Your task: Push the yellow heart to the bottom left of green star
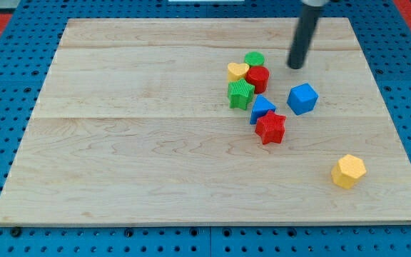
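Camera view: wooden board (155,143) on blue pegboard (6,86). No gripper, just rod, tip (295,66) down near board's top right, right of green cylinder (255,58), touching no block. Yellow heart (237,71) at cluster's upper left, touching red cylinder (257,78), directly above green star (240,93). Blue triangle (262,108) to star's lower right, red star (270,128) just below it. Blue cube (302,98) apart, at cluster's right. Yellow hexagon (348,171) well apart, toward lower right.
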